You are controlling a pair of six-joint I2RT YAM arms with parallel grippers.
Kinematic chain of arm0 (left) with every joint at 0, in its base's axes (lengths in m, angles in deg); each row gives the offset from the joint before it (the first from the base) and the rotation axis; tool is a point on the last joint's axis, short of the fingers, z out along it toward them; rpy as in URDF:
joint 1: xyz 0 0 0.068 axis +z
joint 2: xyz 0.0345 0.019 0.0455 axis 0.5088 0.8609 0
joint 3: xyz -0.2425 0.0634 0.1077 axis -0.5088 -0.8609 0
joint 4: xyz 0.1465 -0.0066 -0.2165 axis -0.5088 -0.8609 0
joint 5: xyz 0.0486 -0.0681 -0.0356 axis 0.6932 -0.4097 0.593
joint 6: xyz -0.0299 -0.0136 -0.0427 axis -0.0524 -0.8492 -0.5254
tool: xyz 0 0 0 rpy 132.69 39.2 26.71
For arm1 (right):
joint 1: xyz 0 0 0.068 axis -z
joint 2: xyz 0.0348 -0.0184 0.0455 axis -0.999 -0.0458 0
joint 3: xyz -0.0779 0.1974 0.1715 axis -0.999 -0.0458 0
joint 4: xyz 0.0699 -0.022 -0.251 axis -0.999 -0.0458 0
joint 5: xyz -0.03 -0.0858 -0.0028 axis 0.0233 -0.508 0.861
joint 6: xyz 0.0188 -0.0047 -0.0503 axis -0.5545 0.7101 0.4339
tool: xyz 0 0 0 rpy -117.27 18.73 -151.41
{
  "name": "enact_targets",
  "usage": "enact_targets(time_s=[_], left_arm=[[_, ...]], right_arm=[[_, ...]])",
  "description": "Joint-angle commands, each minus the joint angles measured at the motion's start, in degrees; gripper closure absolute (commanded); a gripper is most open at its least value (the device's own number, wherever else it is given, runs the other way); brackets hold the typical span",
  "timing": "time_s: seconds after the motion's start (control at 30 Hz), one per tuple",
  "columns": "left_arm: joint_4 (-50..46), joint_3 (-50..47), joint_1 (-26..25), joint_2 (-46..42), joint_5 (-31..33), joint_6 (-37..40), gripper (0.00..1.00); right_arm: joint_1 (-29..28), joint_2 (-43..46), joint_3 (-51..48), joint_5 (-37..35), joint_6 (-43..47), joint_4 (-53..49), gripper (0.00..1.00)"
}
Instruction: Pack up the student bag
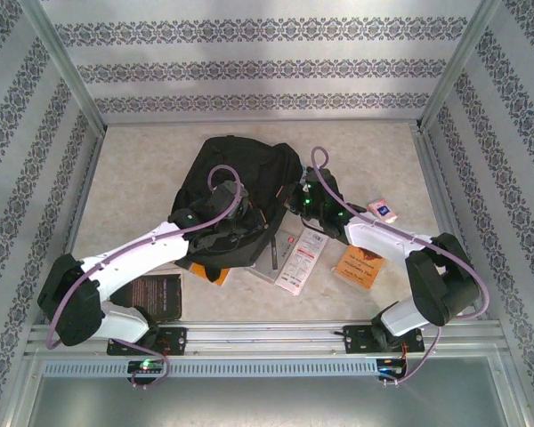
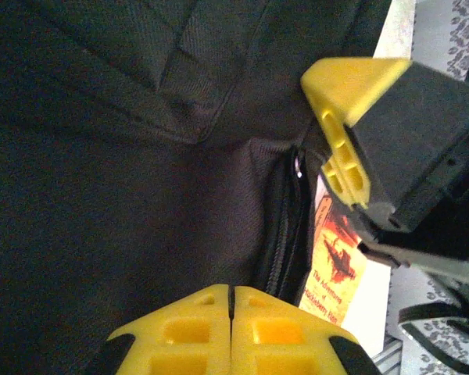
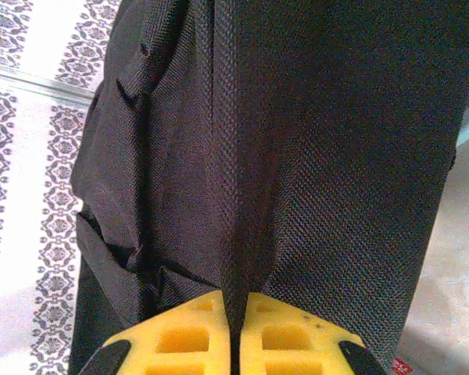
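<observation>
My left gripper (image 2: 230,301), jaws pressed together, is over the large black soft fabric backpack (image 1: 249,165) mid-table, with its zip slit (image 2: 285,226) just to the right, running lengthwise away from the fingertips. My right gripper (image 3: 236,308) pinches a fold at the backpack's right edge. I cannot see whether the left grips cloth, or what is inside.

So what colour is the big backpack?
The student bag is black, clearest in the right wrist view.
</observation>
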Motion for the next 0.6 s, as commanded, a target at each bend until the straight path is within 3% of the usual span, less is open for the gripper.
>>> enact_targets(time_s=[0.0, 0.43, 0.57], left_arm=[[-7.1, 1.5, -0.6, -2.8, -1.8, 5.2, 1.0], [-14.9, 0.2, 2.6, -6.4, -1.8, 14.1, 1.0], [-16.3, -0.1, 3.8, -7.4, -0.8, 16.5, 1.0]], right_arm=[[2.7, -1.1, 2.8, -2.9, 2.5, 0.9, 1.0], [7.3, -9.8, 15.6, 3.0, 12.8, -10.6, 1.0], [10.5, -14.9, 21.5, 9.1, 14.8, -15.6, 1.0]])
